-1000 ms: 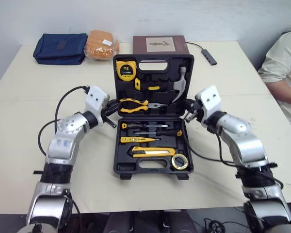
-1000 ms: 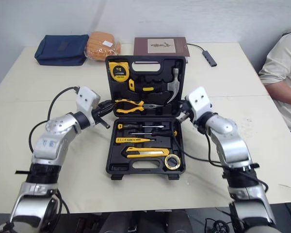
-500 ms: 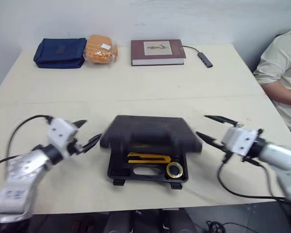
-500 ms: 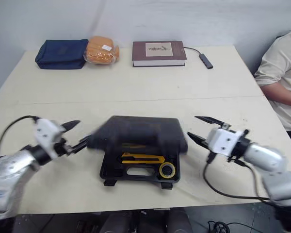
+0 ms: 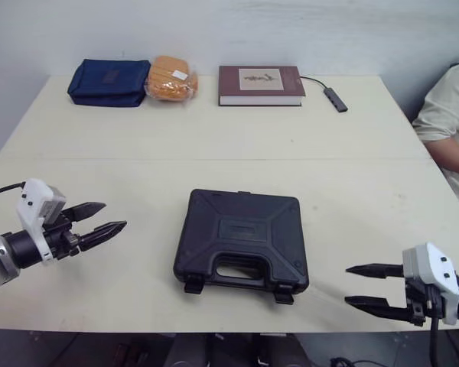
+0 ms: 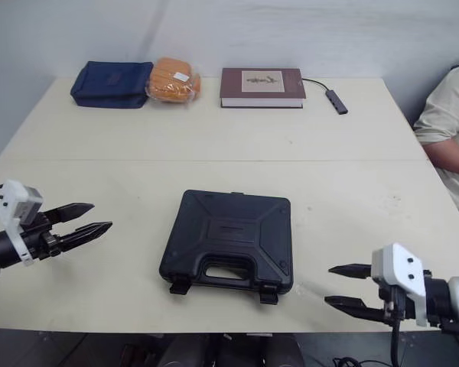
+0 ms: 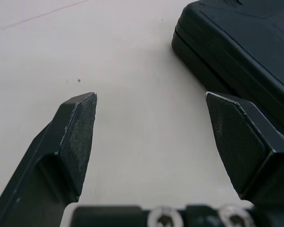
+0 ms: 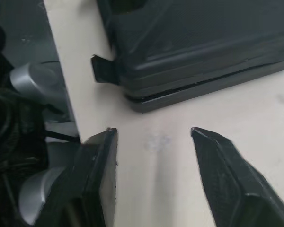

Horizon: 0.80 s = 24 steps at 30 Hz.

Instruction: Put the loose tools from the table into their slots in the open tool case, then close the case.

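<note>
**Tool case (image 5: 243,238) lid down, both grippers spread and apart from it**

- tool case: black, lies flat near the middle of the surface (image 5: 214,145), toward the near edge. Lid sits on the base, carry handle faces the robot.
- latch tabs: two on the near edge, one on each side of the handle (image 5: 192,284) (image 5: 284,297), both sticking out from the case. Right wrist view shows one tab (image 8: 100,68) jutting out past the lid seam.
- left gripper (image 5: 115,215): fingers spread, holding nothing, pointing at the case's left side, well apart from it. In the left wrist view a case corner (image 7: 241,42) shows beyond one fingertip (image 7: 78,137), with bare surface between the two.
- right gripper (image 5: 346,284): fingers spread, holding nothing, low by the near edge, near the case's front right corner, not touching. Right wrist view: fingers (image 8: 225,175) aimed at that corner.
- far end of surface: navy pouch (image 5: 109,81), orange bagged item (image 5: 170,78) touching it, brown book (image 5: 261,84), small cabled adapter (image 5: 336,99).
- person's arm in a light sleeve (image 5: 447,130) at the right edge.
</note>
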### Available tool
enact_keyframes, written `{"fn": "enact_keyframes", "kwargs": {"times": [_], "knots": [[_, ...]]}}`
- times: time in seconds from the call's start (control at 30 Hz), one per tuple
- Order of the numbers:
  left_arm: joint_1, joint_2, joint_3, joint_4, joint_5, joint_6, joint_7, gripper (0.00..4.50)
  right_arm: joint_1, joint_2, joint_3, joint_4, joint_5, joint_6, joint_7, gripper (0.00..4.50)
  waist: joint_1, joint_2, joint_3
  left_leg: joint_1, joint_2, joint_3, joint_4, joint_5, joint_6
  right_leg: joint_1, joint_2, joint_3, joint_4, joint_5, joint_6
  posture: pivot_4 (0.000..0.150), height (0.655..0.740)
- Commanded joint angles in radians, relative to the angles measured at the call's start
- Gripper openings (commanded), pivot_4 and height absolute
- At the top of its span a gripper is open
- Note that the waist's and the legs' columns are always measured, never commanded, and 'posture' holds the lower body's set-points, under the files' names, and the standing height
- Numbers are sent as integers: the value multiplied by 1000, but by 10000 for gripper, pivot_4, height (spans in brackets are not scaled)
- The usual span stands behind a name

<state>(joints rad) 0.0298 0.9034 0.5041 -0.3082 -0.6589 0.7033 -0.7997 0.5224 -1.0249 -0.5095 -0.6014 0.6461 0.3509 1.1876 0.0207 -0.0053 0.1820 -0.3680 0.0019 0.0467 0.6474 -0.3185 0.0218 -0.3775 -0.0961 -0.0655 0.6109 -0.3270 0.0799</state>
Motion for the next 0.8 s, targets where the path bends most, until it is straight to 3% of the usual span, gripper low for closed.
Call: {"fn": "enact_keyframes", "kwargs": {"times": [0.03,0.1,0.17,0.4,0.8], "knots": [[-91,10,-78,56,51,-50,-8,19002,12,24,25,-70,-10,8,-5,8013,-2,0,0,0,0,0,1,0,0,0,0,0,0,0,0,1500,7400],[-177,7,-158,117,92,-78,-21,9056,14,30,66,-88,-33,10,-13,0,0,0,0,0,0,0,2,0,0,1,0,0,0,1,1,1500,7400],[-279,-12,-250,189,138,-117,-44,671,7,39,125,-103,-65,4,-29,0,2,-1,0,0,-1,0,3,1,1,1,0,0,1,2,3,1500,7400],[-581,-115,-497,469,335,-308,-120,671,-41,111,344,-60,-195,-52,-91,0,5,-3,-1,0,-2,-1,3,4,2,0,-1,0,3,3,5,1500,7400],[-936,-352,-634,1034,529,-600,-186,671,-212,159,495,14,-273,-57,-141,0,5,-9,2,-3,-3,2,16,3,4,1,0,-1,10,4,7,1500,7400]]}}
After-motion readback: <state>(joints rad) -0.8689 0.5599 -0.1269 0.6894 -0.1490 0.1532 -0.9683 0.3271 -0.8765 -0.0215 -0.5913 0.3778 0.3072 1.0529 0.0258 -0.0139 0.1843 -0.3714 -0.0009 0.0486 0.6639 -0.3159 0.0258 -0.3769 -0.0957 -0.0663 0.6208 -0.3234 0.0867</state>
